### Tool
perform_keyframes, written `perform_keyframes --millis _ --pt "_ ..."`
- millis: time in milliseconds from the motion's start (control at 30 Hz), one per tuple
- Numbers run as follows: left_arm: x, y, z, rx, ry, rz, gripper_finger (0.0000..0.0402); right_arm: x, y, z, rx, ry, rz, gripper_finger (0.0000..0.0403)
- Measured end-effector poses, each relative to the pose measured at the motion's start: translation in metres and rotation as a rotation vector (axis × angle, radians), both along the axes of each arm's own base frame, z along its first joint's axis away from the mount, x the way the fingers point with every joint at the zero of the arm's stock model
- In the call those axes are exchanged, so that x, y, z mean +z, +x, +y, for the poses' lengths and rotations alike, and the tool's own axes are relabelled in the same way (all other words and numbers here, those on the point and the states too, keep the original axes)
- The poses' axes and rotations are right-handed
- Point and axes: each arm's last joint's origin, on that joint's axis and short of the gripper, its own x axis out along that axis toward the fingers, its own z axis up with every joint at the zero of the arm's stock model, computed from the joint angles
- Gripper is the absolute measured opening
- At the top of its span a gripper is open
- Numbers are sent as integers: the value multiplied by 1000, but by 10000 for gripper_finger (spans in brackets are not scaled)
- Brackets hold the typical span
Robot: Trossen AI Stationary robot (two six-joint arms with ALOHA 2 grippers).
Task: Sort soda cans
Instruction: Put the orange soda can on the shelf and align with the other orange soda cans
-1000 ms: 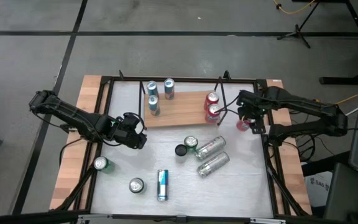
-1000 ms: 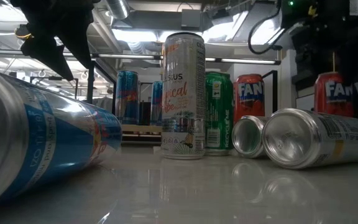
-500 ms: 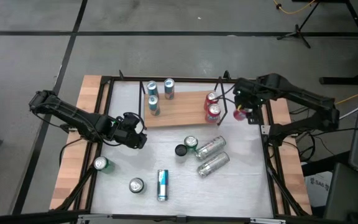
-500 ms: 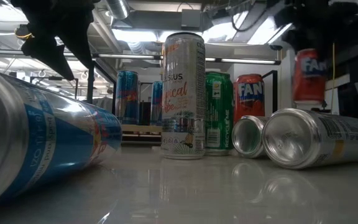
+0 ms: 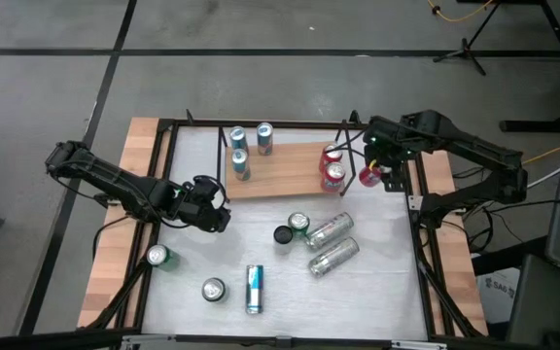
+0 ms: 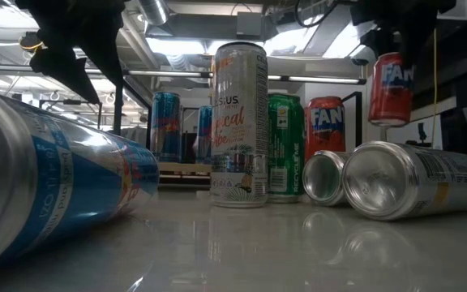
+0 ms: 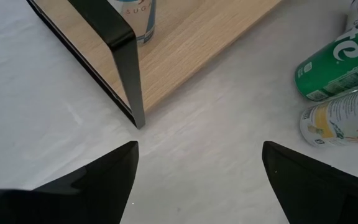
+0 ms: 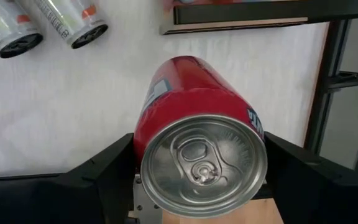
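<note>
A: What is closest to the front of the table?

B: A blue can (image 5: 253, 289) lying down, with a silver-top can (image 5: 213, 289) and a green can (image 5: 157, 256) standing near it.

A: And in the middle?

B: Two silver cans (image 5: 332, 243) on their sides. The left gripper (image 5: 212, 209) waits there with its fingers wide apart, holding nothing.

A: Farther back?

B: The right gripper (image 5: 375, 173) squeezes a red can (image 6: 390, 78) up in the air, just beside two red cans (image 5: 332, 167) on the wooden board (image 5: 280, 170).
</note>
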Motion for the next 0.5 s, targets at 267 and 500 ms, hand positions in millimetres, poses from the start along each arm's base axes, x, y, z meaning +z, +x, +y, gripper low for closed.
perform_keyframes --millis 267,500 --pt "0 0 0 1 0 -5 335 1 -2 -5 -25 -172 62 289" --pt "1 1 0 10 20 -14 335 4 -3 -8 -33 -294 101 289"
